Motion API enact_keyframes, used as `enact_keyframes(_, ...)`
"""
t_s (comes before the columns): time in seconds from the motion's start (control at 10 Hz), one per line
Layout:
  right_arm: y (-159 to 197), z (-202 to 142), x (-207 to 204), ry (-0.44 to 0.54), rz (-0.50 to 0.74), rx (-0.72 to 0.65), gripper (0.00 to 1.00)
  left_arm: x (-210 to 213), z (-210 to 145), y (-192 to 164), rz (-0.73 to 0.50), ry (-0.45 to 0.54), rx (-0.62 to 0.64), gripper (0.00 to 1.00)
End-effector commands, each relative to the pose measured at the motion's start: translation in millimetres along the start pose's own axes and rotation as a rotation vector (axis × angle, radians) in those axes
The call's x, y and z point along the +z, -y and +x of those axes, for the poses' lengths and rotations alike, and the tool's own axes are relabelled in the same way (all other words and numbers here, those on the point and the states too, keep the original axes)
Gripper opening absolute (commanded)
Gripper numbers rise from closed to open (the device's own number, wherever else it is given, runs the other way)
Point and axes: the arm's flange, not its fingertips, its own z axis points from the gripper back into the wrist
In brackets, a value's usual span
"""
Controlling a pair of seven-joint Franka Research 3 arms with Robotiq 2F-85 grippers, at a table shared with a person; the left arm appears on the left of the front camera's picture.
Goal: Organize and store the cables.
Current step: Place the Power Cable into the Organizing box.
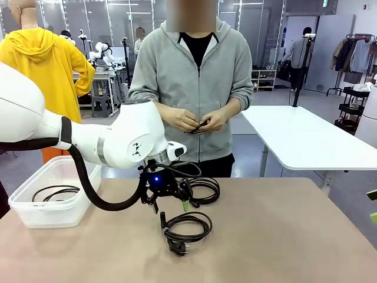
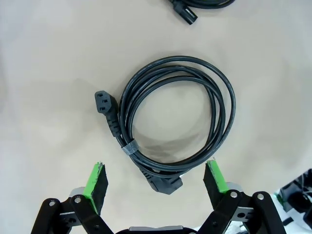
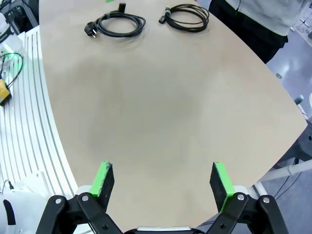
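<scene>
1. The left tool (image 2: 155, 165) stands wide open and holds nothing, its green pads (image 2: 96, 181) aimed down at the counter (image 2: 48, 58) from a little above it.
2. Straight below it lies a black power cable (image 2: 178, 117), wound into a round coil and bound with a grey strap (image 2: 129, 147). Its socket end (image 2: 105, 102) sticks out to one side. Looking along the fingers, its angled plug (image 2: 165, 184) falls between the two pads.
3. A second coiled cable (image 1: 204, 188) lies just beyond that one, on the person's side; the two coils are close but apart.
4. Off to the robot's left, a translucent white plastic bin (image 1: 35, 215) sits near the counter's edge, with a third coiled cable (image 1: 56, 191) lying flat inside it.
5. The right tool (image 3: 162, 168) is spread open too, with nothing in it. It hangs over bare counter, well apart from the two loose coils.
6. Across the counter stands a person in a grey zip hoodie (image 1: 197, 76). Both hands (image 1: 178, 118) are together at the waist, around something small and dark that I can't make out
</scene>
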Motion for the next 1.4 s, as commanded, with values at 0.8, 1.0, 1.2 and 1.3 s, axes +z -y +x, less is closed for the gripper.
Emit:
enact_keyframes(0.8,2.4,-0.8,1.7,0.013,-0.012,0.008,1.00,-59.1,8.3,-2.0,0.090,-0.186,0.145,1.00)
enact_keyframes(1.0,2.4,-0.8,1.7,0.013,-0.012,0.008,1.00,-65.9,4.1,-2.8,0.102,-0.214,0.123,1.00)
enact_keyframes(1.2,2.4,-0.8,1.7,0.013,-0.012,0.008,1.00,-72.4,8.1,-8.7,0.105,-0.190,0.141,0.66)
enact_keyframes(1.3,2.4,-0.8,1.7,0.013,-0.012,0.008,1.00,-73.3,10.5,-10.8,0.108,-0.169,0.155,0.41)
